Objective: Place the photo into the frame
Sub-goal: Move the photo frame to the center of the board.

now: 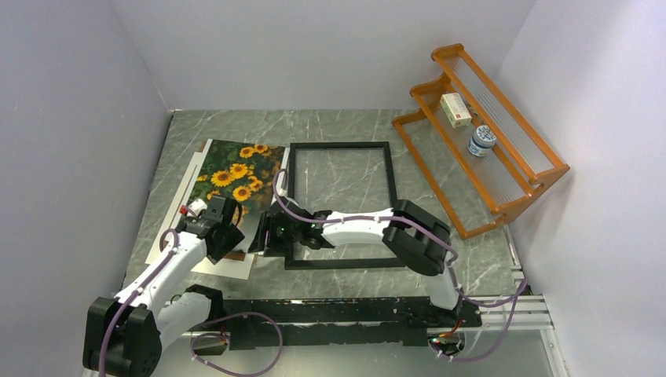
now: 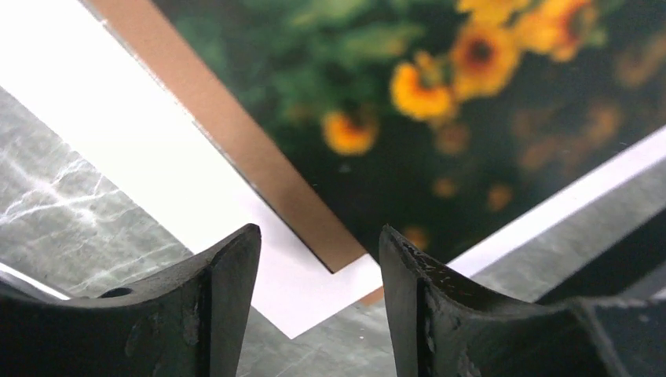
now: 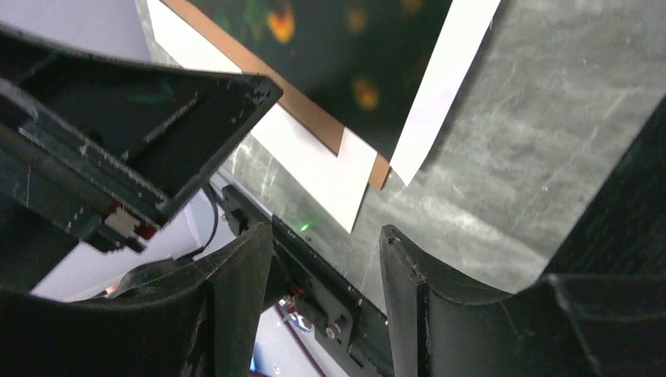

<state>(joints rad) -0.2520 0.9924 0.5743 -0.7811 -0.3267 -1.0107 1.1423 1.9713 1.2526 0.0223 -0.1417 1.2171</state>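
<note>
The photo point(image 1: 236, 177), sunflowers on dark green, lies flat at the left on a brown board and a white mat point(image 1: 169, 236). The black frame point(image 1: 339, 145) lies flat to its right, with table showing through it. My left gripper point(image 1: 229, 239) is open and empty, low over the stack's near right corner. In the left wrist view the open gripper point(image 2: 320, 259) straddles the corner of the brown board point(image 2: 236, 133) under the photo point(image 2: 440, 118). My right gripper point(image 1: 263, 236) is open and empty beside it; in the right wrist view point(image 3: 326, 259) it hovers over the table near the photo's corner point(image 3: 330, 47).
An orange wooden rack point(image 1: 487, 165) stands at the back right with a white box point(image 1: 455, 110) and a blue-and-white jar point(image 1: 481, 141) on it. White walls close in on the left, back and right. The two grippers are very close together; the left one point(image 3: 118, 133) fills the right wrist view's upper left.
</note>
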